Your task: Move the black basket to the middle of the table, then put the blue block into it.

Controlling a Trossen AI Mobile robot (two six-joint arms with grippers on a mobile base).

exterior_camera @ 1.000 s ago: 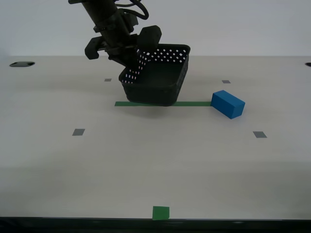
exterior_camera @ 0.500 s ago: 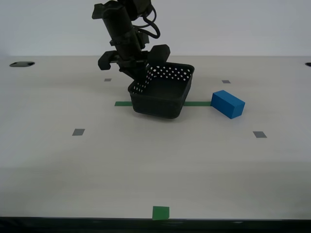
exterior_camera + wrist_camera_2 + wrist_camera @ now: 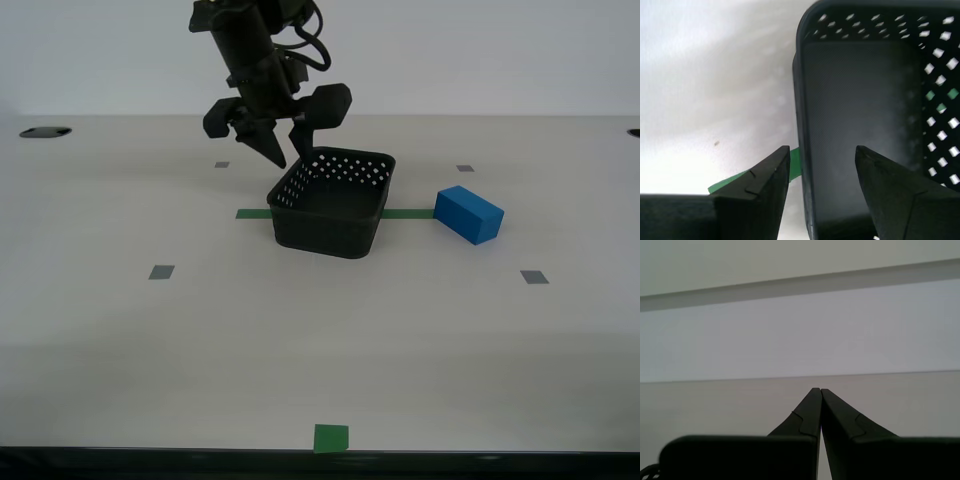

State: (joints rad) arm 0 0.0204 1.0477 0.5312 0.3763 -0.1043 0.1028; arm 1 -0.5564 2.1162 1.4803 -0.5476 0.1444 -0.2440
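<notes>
Basket placement looks done: the rectangular black plastic basket with diamond-shaped holes in its sides (image 3: pixel 330 205) sits flat near the middle of the wide off-white tabletop (image 3: pixel 300 340), straddling the green tape strip (image 3: pixel 255 213). The robot's second gripper (image 3: pixel 285 158) hovers just above the basket's rim on the exterior view's left, jaws spread apart and holding nothing; in its wrist view the rim (image 3: pixel 799 125) runs between the two fingertips, apparently not touched. Its first gripper (image 3: pixel 820 395) is pressed closed with nothing between the tips, facing a blank wall, out of the exterior view. Next step, judged: the solid bright blue rectangular block (image 3: pixel 468 214), lying on the table just beside the basket on the exterior view's right, needs picking and dropping in. That calls for clearing the basket wall first. Small grey squares (image 3: pixel 161 272) and a green square (image 3: pixel 331 438) mark the table; nothing blocks the block.
</notes>
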